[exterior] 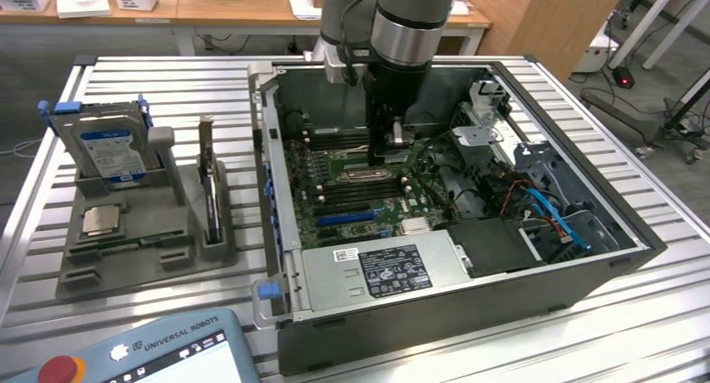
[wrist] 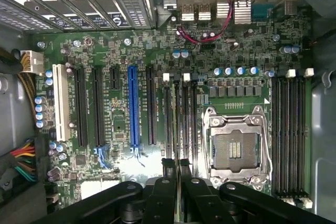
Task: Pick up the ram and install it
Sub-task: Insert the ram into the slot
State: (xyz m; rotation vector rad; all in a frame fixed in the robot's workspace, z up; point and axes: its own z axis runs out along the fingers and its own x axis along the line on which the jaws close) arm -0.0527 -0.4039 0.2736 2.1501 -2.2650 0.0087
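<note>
The ram (exterior: pixel 125 245), a thin green stick, lies flat in the grey holder (exterior: pixel 78 275) at the exterior view's left, just in front of the square silver processor chip (exterior: pixel 100 220). My gripper (exterior: pixel 398 140) hangs well apart from it, inside the open computer case (exterior: pixel 621 258) and above the motherboard. In the wrist view my gripper (wrist: pixel 176 165) has its black fingers (wrist: pixel 168 174) pressed together, with another thin green memory stick held edge-on between them. They sit over the memory slots (wrist: pixel 181 124) beside the empty processor socket (wrist: pixel 236 148). More memory slots (wrist: pixel 289 129) run on the socket's other side.
The holder also carries an upright hard drive (exterior: pixel 111 150) and a dark expansion card (exterior: pixel 209 192) standing on edge. A power supply (exterior: pixel 383 271) fills the case's near corner, with cables (exterior: pixel 549 213) at the exterior view's right. A teach pendant (exterior: pixel 133 354) lies at the table's front.
</note>
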